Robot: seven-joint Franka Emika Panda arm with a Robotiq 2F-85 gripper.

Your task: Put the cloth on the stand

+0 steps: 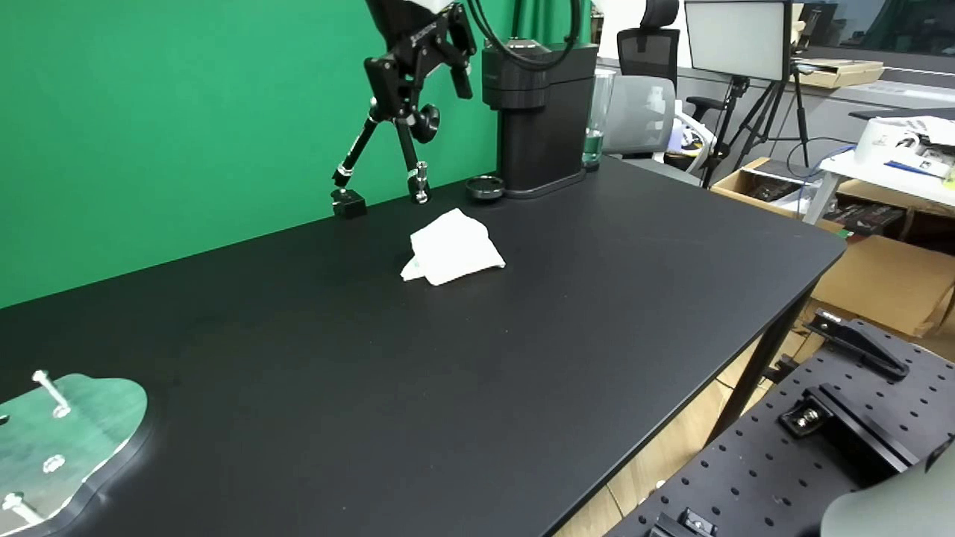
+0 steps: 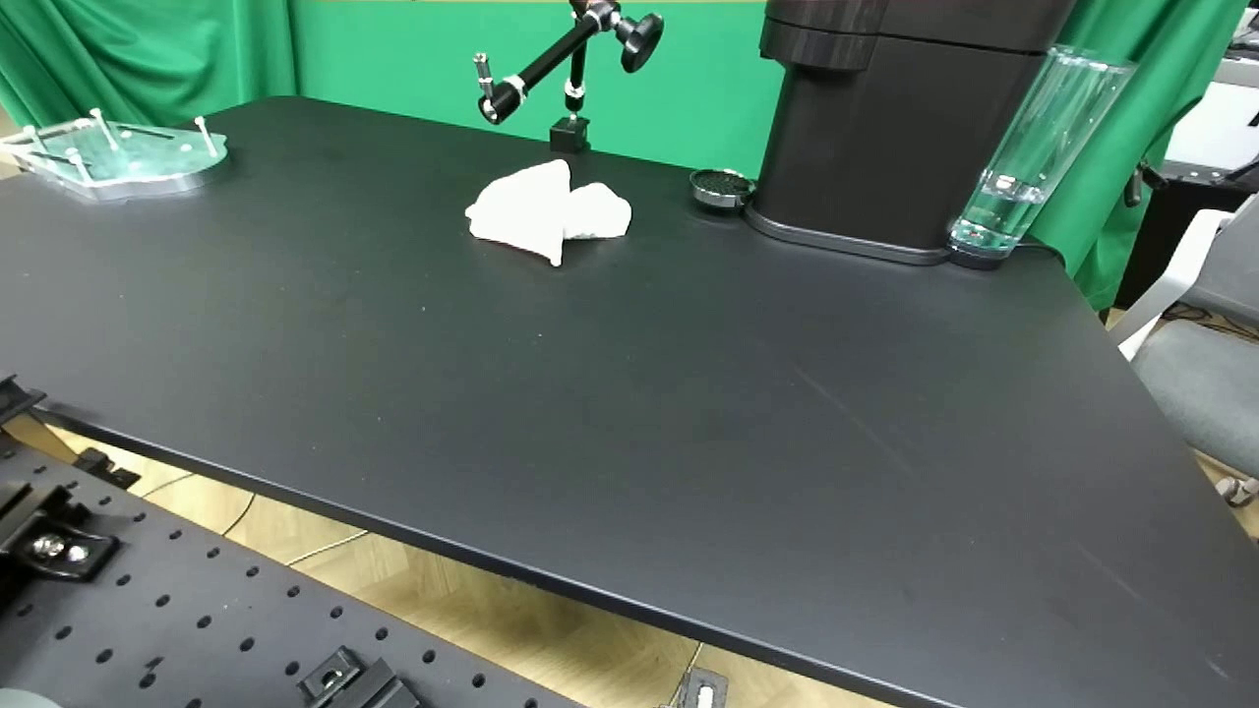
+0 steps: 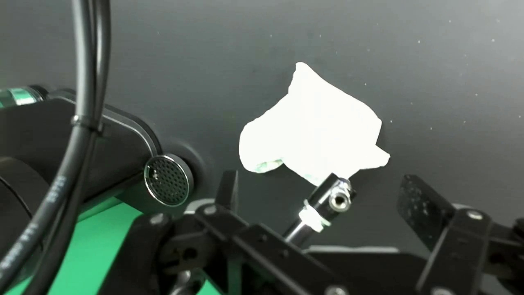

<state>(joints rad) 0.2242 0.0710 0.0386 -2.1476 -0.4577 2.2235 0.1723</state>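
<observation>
Lying crumpled, the white cloth (image 1: 455,250) rests on the black table (image 1: 597,335), lower than and apart from the gripper (image 1: 424,101). In the wrist view, it is located past the fingers (image 3: 423,211), roughly centred between them. The fingers are spread wide: the gripper is in the released condition and the cloth lies free of it. Faint green marks show at the cloth edge facing the gripper; whether they are print cannot be determined.

Near the cloth is the stand (image 2: 549,61), an articulated black arm with a clamp knob (image 2: 641,43) and a block base (image 2: 569,135). Its free end overlaps the cloth edge in the wrist view; an exterior view shows that end raised above the table.

Further out, a round perforated drip tray (image 3: 168,179) sits at the foot of the coffee machine (image 2: 875,147), beside which stands a clear water tank (image 2: 1038,147). White characters run along a black cable (image 3: 84,61) in the wrist view; they are too blurred to read.
</observation>
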